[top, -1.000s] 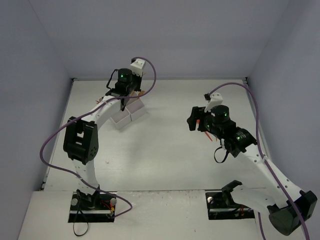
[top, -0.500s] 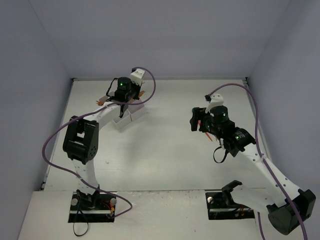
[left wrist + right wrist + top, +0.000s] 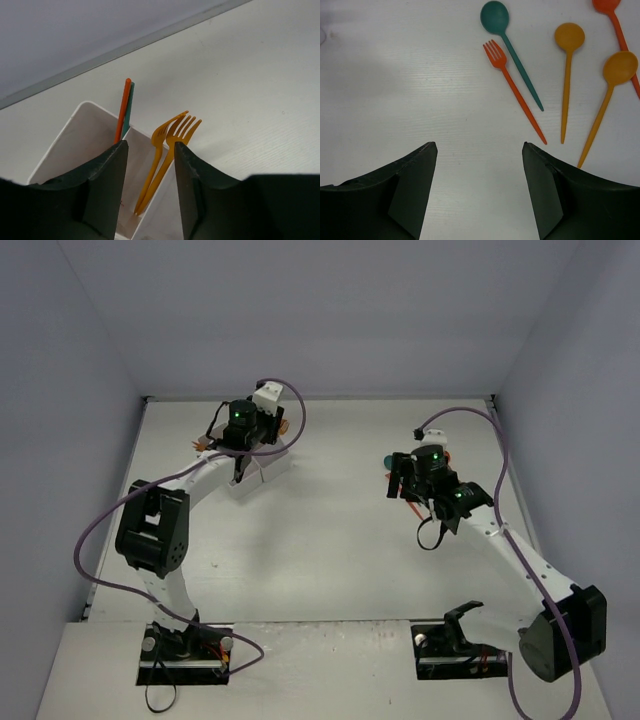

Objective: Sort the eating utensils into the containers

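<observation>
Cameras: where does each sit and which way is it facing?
Top external: fixed above and behind the bases, looking down on the table; both arms show whole.
Left wrist: on the left arm, looking past the open left gripper into the tray holding two yellow forks; only its fingers show.
Right wrist: on the right arm, looking down past the open right gripper at a teal spoon and other utensils lying loose; only its fingers show.
Shared: the tray appears in both the top and left wrist views.
</observation>
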`<act>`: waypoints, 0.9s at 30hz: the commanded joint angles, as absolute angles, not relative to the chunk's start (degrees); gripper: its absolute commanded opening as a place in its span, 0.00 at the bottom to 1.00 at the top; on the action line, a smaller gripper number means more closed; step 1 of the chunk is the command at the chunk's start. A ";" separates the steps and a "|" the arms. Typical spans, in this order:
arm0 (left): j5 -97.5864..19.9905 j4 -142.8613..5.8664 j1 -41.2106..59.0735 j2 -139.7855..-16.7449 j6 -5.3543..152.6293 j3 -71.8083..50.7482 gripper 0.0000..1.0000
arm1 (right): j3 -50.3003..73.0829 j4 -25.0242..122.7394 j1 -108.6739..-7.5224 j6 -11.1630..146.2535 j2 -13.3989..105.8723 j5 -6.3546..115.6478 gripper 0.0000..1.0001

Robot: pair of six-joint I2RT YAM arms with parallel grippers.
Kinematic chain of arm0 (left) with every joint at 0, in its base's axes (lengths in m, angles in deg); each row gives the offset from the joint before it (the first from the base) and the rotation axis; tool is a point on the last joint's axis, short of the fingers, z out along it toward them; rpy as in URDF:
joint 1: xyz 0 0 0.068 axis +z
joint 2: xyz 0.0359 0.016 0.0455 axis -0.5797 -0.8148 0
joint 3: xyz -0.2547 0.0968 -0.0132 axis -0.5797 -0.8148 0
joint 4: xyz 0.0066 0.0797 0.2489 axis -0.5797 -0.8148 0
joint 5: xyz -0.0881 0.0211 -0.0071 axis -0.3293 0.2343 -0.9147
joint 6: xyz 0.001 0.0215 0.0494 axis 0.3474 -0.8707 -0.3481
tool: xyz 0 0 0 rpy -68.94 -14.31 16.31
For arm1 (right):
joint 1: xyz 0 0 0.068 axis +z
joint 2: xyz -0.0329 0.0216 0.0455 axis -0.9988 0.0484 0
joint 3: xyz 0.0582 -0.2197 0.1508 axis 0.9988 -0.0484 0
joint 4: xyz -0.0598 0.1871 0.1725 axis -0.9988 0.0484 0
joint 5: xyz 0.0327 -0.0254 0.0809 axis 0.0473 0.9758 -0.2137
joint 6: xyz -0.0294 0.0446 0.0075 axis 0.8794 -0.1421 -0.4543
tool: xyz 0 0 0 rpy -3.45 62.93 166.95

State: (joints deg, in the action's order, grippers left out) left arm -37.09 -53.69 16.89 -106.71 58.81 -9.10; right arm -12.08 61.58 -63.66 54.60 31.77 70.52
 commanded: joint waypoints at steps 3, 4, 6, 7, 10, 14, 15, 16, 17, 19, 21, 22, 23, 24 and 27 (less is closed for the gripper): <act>-36.51 -50.21 17.57 -93.00 65.59 -10.33 0.60 | -9.72 60.57 -66.98 51.49 40.52 70.35 0.66; -36.51 -51.21 17.51 -91.10 67.22 -10.50 0.64 | -9.10 60.57 -67.65 51.43 42.20 70.01 0.66; -36.67 -54.42 17.35 -87.81 70.11 -10.54 0.68 | -7.51 60.60 -68.67 51.39 46.28 69.49 0.66; -37.04 -56.89 17.26 -85.66 72.03 -10.54 0.70 | -6.91 60.64 -69.31 51.34 47.75 69.21 0.66; -37.07 -64.95 16.73 -80.61 75.22 -10.87 0.77 | -5.14 60.57 -70.40 50.88 53.00 68.48 0.66; -36.33 -74.75 16.11 -73.72 77.61 -12.35 0.79 | -4.00 60.49 -71.91 50.04 58.30 67.34 0.66; -36.40 -76.79 16.10 -71.91 77.86 -12.92 0.79 | -3.79 60.48 -72.11 50.05 59.14 67.49 0.66; -36.49 -78.62 16.10 -70.01 78.07 -13.51 0.80 | -3.58 60.48 -72.24 50.09 59.78 67.74 0.66; -36.51 -79.91 16.10 -68.24 78.22 -14.38 0.80 | -3.40 60.44 -72.36 50.14 60.48 67.97 0.66; -36.51 -82.03 16.10 -65.33 78.32 -16.63 0.79 | -3.10 60.34 -72.55 50.19 62.09 68.13 0.66; -36.31 -83.79 16.10 -62.34 78.32 -18.50 0.79 | -2.83 60.25 -72.63 50.14 63.74 68.09 0.66; -36.11 -84.66 16.10 -60.75 78.35 -19.18 0.79 | -2.72 60.21 -72.64 50.10 64.47 68.09 0.66; -35.84 -86.01 16.10 -59.55 78.51 -19.84 0.79 | -2.72 60.15 -72.64 50.10 64.96 68.09 0.66; -35.56 -86.71 16.10 -58.19 78.74 -20.64 0.80 | -2.72 60.05 -72.68 50.18 65.49 68.13 0.66; -34.97 -87.26 16.10 -54.83 79.68 -23.47 0.80 | -2.86 59.59 -72.67 50.69 66.78 68.63 0.66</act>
